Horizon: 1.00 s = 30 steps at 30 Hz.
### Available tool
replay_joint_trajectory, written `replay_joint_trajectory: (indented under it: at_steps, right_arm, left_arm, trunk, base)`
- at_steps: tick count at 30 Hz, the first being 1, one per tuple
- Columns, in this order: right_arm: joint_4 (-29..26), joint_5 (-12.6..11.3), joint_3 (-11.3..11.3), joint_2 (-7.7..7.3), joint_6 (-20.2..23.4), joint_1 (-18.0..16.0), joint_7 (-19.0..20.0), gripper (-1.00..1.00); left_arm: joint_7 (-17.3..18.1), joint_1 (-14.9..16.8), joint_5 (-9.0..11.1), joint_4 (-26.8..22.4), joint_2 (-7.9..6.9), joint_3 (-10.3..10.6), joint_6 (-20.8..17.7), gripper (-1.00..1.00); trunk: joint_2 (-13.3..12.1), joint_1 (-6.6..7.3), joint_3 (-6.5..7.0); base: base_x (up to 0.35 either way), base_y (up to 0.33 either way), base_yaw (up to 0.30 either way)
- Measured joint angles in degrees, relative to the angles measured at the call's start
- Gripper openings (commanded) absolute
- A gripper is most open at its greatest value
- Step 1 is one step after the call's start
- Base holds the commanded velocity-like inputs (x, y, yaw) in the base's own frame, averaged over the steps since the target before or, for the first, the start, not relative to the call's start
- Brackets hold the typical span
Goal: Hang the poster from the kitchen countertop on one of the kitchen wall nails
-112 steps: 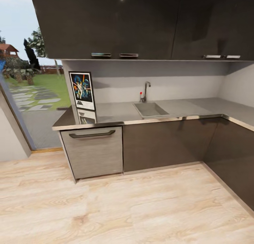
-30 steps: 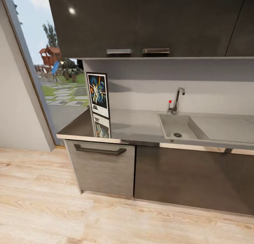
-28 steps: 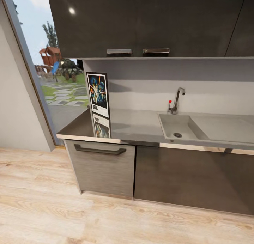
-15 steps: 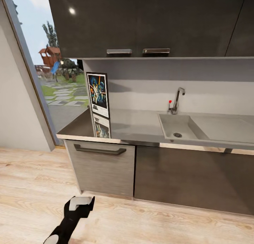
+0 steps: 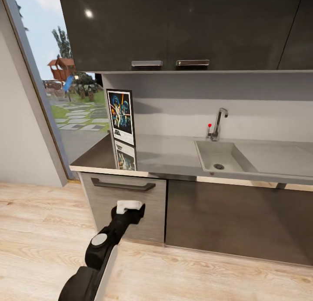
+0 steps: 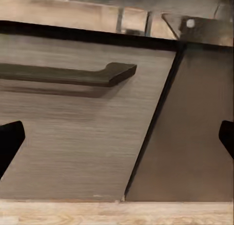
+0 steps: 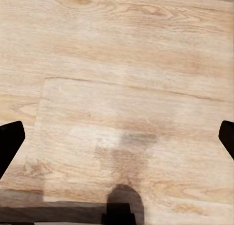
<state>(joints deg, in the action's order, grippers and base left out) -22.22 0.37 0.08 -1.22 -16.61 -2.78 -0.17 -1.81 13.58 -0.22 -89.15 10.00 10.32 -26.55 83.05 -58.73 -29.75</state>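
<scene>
The poster (image 5: 121,116) stands upright at the left end of the kitchen countertop (image 5: 169,155), leaning on the back wall, its reflection on the glossy slab below it. My left gripper (image 5: 130,207) is raised in front of the grey drawer front under the counter, well below the poster. In the left wrist view this gripper (image 6: 117,137) is open, its dark fingertips (image 6: 9,142) far apart, facing the drawer handle (image 6: 73,74). My right gripper (image 7: 117,137) is open and empty, pointing down at the wooden floor.
An inset sink (image 5: 219,155) with a chrome tap (image 5: 217,123) lies right of the poster. Dark wall cabinets (image 5: 182,27) hang low above the counter. A glass wall (image 5: 65,101) to the garden stands at the left. Wooden floor (image 5: 43,231) spreads before the cabinets.
My left arm has come up from the bottom edge and risen toward the drawer front. The camera moved closer and leftward since the oldest frame; it has held still for the last second.
</scene>
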Motion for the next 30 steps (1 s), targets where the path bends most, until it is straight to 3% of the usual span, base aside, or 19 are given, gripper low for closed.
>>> replay_joint_trajectory:
  at_steps: [6,10,11,12,13,14,15,19,22,30]
  right_arm:
    - [-0.2,0.1,0.1,-0.06,-0.1,0.0,0.0,1.0]
    - [-0.4,0.1,0.1,-0.08,-0.3,0.0,0.0,1.0]
    - [-0.6,0.1,0.3,-0.05,-6.0,0.2,0.0,1.0]
    - [-0.6,0.1,0.3,-0.04,-7.5,0.3,0.0,1.0]
    - [-0.6,0.1,0.4,-0.02,-9.8,0.4,0.0,1.0]
    - [-1.4,0.1,0.4,0.03,-14.2,0.7,-0.1,1.0]
    - [-3.1,0.1,0.4,0.02,-16.3,0.8,-0.1,1.0]
    - [-11.1,0.0,0.2,0.01,-19.2,4.1,-0.2,1.0]
    - [-19.2,0.0,0.1,0.04,-20.3,9.7,-0.2,1.0]
    - [-18.8,0.0,0.0,0.01,-20.5,10.3,-0.3,1.0]
  left_arm:
    - [-3.3,12.0,0.3,0.3,0.0,0.6,-6.3,1.0]
    - [-7.4,22.6,1.4,2.0,0.0,0.7,-11.8,1.0]
    - [-14.2,31.2,5.2,11.6,0.0,0.8,-14.1,1.0]
    - [-15.3,35.6,5.6,11.8,0.0,0.8,-14.3,1.0]
    - [-16.8,37.7,6.4,14.8,0.0,0.8,-14.4,1.0]
    - [-18.5,42.6,7.8,22.9,0.0,0.8,-13.8,1.0]
    - [-18.9,44.0,8.3,25.7,0.0,0.8,-12.8,1.0]
    - [-19.3,45.5,8.8,28.7,0.0,0.8,-8.4,1.0]
    - [-19.4,46.1,9.0,30.1,0.0,0.6,-5.9,1.0]
    - [-19.5,46.1,9.0,30.3,0.0,0.6,-5.7,1.0]
  trunk:
    - [0.0,0.0,0.0]
    - [0.0,0.0,0.01]
    - [0.0,-0.01,-0.01]
    - [0.0,0.01,0.01]
    - [0.0,0.0,0.0]
    - [0.0,0.0,0.01]
    - [0.0,0.0,0.0]
    - [0.0,0.01,-0.01]
    - [0.0,0.03,-0.02]
    - [0.0,0.04,-0.01]
  base:
    - [0.0,0.0,0.0]
    - [0.0,0.0,0.0]
    - [0.0,0.0,0.0]
    - [0.0,0.0,0.0]
    - [0.0,0.0,0.0]
    - [0.0,0.0,0.0]
    - [0.0,0.0,0.0]
    - [0.0,0.0,0.0]
    - [0.13,-0.002,0.0]
    - [0.297,-0.057,0.0]
